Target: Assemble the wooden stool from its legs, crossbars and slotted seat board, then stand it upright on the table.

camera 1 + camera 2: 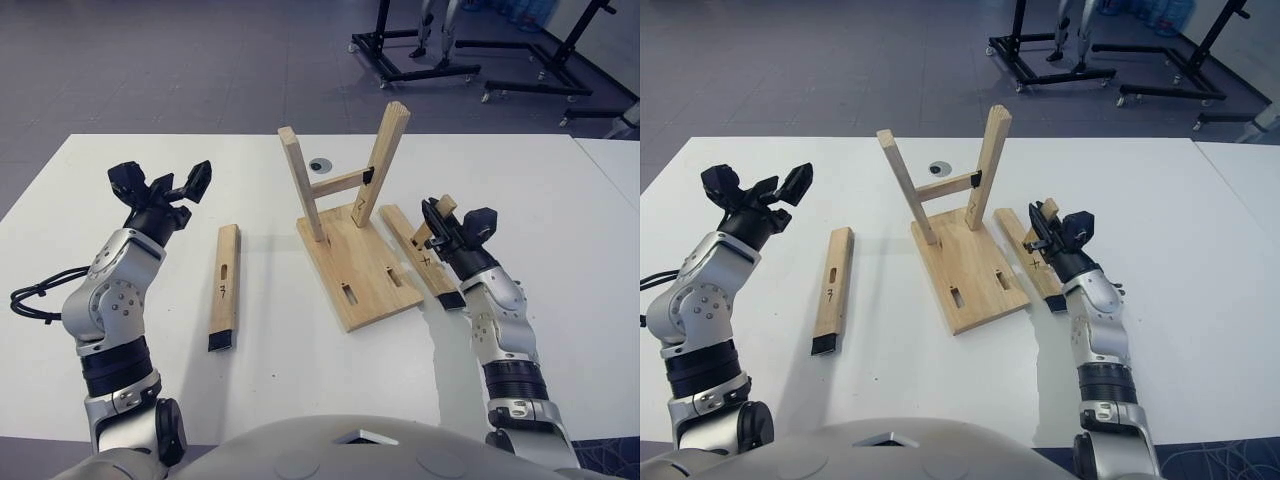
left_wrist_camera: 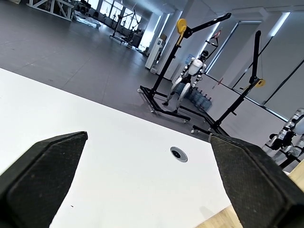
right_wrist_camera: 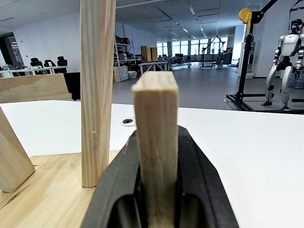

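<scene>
The right end effector (image 1: 455,222) is clamped on a short bar (image 3: 156,142), which stands up between its fingers. It hangs over the table (image 1: 540,190) just right of the seat board (image 1: 372,285), directly above a leg (image 1: 405,238) that lies flat alongside the board's right edge, black cap at its near end. From the right wrist view, the held bar's end points up beside the part-built stool, close to it but apart.

The seat board lies flat near the middle of the table. Two legs stand in its far slots: the left post (image 1: 298,180) and the right post (image 1: 382,160), both leaning a little. A crossbar (image 1: 338,183) joins them partway up, with a dark fitting where it meets the right post. The two slots (image 1: 349,293) at the board's near end hold nothing.

The left end effector (image 1: 163,182) is raised over the left part of the table, its fingers (image 2: 42,175) spread wide with nothing between them. It is well apart from the board. A fourth leg (image 1: 226,285) lies flat between it and the board, nearer the robot, running front to back with a slot in its face and a black tip at its near end.

A round grommet (image 1: 320,165) sits in the table behind the stool. Black wheeled racks (image 1: 420,55) stand on the floor beyond the far edge.
</scene>
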Tool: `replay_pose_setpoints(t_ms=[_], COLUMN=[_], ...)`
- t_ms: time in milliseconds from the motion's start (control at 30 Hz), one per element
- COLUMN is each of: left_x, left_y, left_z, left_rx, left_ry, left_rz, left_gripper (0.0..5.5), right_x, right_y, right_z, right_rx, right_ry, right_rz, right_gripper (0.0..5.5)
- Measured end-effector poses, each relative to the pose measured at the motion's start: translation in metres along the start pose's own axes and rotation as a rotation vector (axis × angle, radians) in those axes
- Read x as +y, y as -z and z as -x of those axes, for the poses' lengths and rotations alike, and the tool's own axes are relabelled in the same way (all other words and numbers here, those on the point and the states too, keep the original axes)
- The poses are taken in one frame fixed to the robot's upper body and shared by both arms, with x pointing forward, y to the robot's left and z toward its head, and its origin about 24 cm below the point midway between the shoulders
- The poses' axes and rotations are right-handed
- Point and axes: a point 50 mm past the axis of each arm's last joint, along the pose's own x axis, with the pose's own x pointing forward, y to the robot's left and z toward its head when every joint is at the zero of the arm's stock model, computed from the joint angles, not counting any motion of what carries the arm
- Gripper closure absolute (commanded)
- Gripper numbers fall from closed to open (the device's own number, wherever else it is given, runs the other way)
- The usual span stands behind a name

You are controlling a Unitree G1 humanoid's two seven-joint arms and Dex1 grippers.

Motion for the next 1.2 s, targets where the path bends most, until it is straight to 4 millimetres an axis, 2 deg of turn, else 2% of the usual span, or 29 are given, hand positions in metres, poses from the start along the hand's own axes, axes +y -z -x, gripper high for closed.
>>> replay_pose_setpoints(t_ms=[133,167,200,233,600,767,933,1200], left_x=[0.0,0.0,0.0,0.0,0.002,0.002,0.005,0.007], left_y=[0.0,0.0,0.0,0.0,0.001,0.001,0.0,0.0], left_z=[0.0,0.0,0.0,0.0,0.0,0.001,0.002,0.003], left_rx=[-0.003,-0.004,-0.005,-0.008,-0.006,-0.01,-0.019,-0.026], left_ry=[0.0,0.0,0.0,-0.001,-0.014,-0.017,-0.027,-0.037], left_rz=[-0.001,-0.001,-0.001,0.0,-0.007,-0.007,-0.009,-0.014], left_gripper=[0.8,0.8,0.8,0.8,0.8,0.8,0.8,0.8], right_x=[0.0,0.0,-0.001,-0.003,-0.006,-0.006,-0.011,0.006], right_y=[0.0,-0.001,0.001,0.035,0.031,0.011,-0.052,-0.096], right_z=[-0.006,-0.007,-0.008,0.007,0.007,0.016,0.011,0.011], right_rx=[0.012,0.016,0.031,0.214,0.252,0.308,0.211,0.163], right_ry=[-0.017,-0.022,-0.022,0.009,0.027,0.009,-0.012,-0.184], right_rz=[0.011,0.017,0.018,-0.028,-0.069,-0.052,0.018,-0.009], right_gripper=[5.1,4.73,4.58,4.29,2.18,2.18,2.18,2.18])
